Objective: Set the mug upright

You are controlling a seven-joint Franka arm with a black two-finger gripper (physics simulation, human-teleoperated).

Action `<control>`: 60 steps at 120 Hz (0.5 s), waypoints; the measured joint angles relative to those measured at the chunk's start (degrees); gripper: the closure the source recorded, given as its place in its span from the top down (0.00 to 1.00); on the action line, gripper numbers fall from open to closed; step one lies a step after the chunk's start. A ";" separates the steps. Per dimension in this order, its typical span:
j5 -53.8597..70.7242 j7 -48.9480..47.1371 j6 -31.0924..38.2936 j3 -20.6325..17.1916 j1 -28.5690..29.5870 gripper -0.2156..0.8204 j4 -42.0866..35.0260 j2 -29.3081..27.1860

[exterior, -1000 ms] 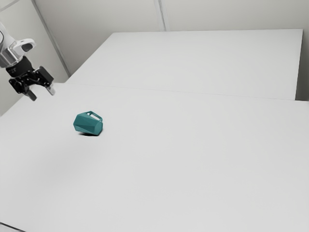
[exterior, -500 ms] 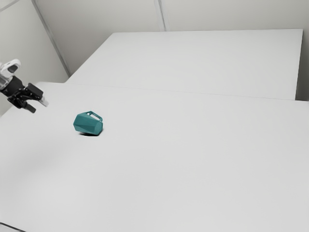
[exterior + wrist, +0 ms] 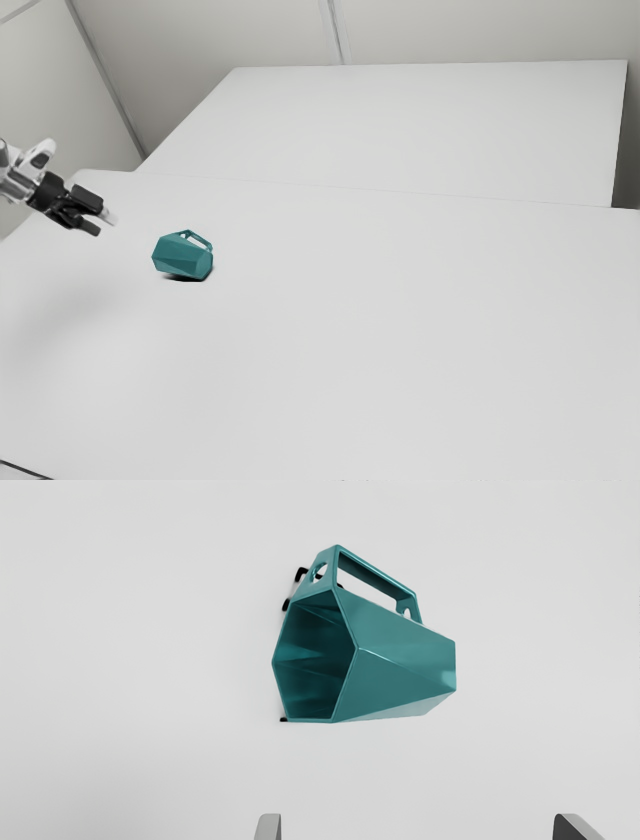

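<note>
At the exterior view's left, the mug (image 3: 183, 256) is seen on its side, and it could be rolled away if bumped unevenly by the pincer (image 3: 102, 223), whose fingers are apart.

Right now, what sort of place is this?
Probably a simulated robot test room: a pale wall, a broad white table, and an open claw near a teal mug on its side.

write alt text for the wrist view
A teal faceted mug lies on its side on a pale tabletop, its open mouth and handle in sight. The claw is open, its two fingertips apart and clear of the mug.
</note>
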 joint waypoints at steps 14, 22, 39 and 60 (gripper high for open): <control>-1.35 1.99 -0.57 0.00 0.20 0.78 2.11 2.18; -2.15 2.96 -0.91 0.00 0.19 0.78 3.49 3.89; -4.42 4.68 -1.47 0.00 0.16 0.78 4.88 6.16; -7.04 4.33 -3.32 0.00 0.13 0.79 4.92 7.64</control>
